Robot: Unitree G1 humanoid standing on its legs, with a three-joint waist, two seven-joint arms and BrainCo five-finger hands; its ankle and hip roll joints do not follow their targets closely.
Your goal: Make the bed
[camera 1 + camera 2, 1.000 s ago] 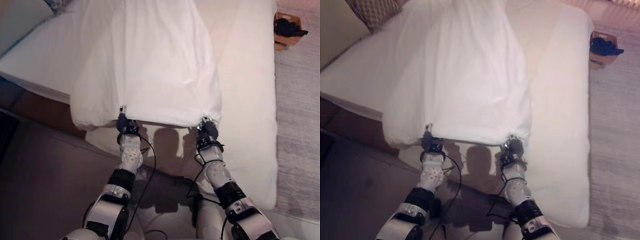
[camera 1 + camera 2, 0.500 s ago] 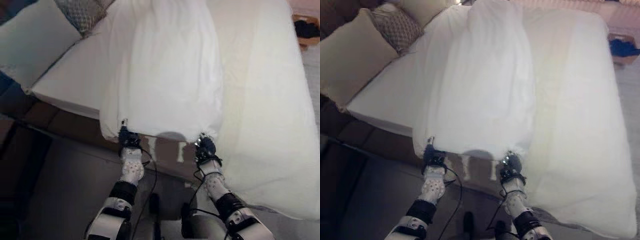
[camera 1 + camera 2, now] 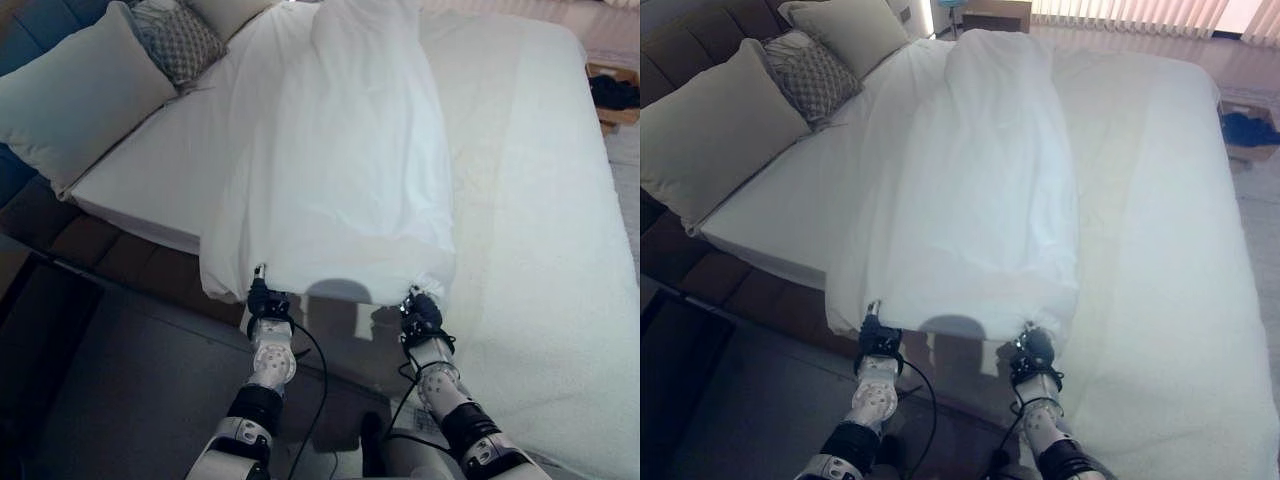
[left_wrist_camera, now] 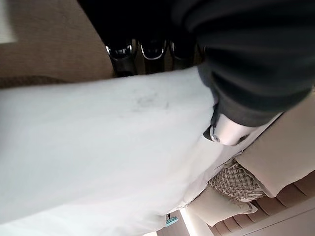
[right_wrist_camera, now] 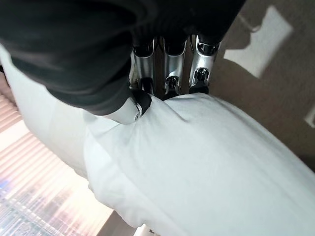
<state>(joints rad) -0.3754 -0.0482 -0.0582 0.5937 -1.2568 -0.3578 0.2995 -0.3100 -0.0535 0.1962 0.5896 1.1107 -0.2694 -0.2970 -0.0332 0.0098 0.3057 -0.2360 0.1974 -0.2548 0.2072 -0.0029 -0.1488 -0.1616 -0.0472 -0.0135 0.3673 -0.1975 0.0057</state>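
White bed (image 3: 1160, 260) with pillows (image 3: 715, 130) | left hand (image 3: 265, 300) pinching white duvet (image 3: 975, 200) edge | right hand (image 3: 420, 312) pinching same edge

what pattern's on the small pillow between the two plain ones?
A brown-and-cream diamond lattice weave on the small pillow; the right eye view shows it best.

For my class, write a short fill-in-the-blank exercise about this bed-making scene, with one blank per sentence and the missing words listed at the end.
1. The left hand and the right hand each grip a corner of the white ____.
2. The patterned cushion lies between two plain ____.
3. The blanket lies in a long strip down the ____.
4. Both hands hold the blanket's near edge out past the edge of the ____.

Missing words: blanket; pillows; bed; bed
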